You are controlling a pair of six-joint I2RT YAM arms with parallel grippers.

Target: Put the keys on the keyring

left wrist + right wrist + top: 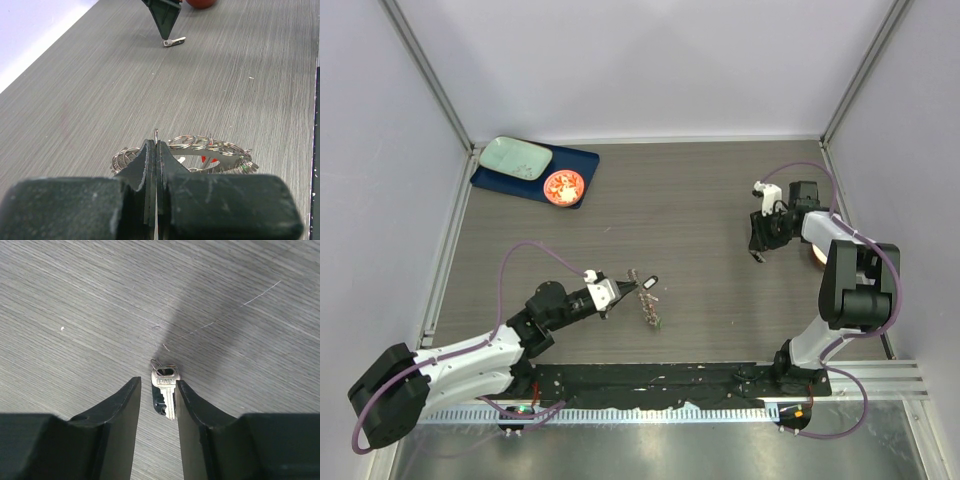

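Left gripper [155,146] clenched on wire loop of keyring [215,146]; right gripper [159,382] released, straddling silver key [167,390] flat on table [75,300].

Left gripper [156,150] clamped; right gripper [158,381] apparently parted

Right gripper [159,384] over grey woodgrain table [75,305], jaws partly apart. Silver key [166,390] lies flat between the black fingers [120,420], head away from camera, thin wire loop [156,362] through its hole. Finger contact unclear.
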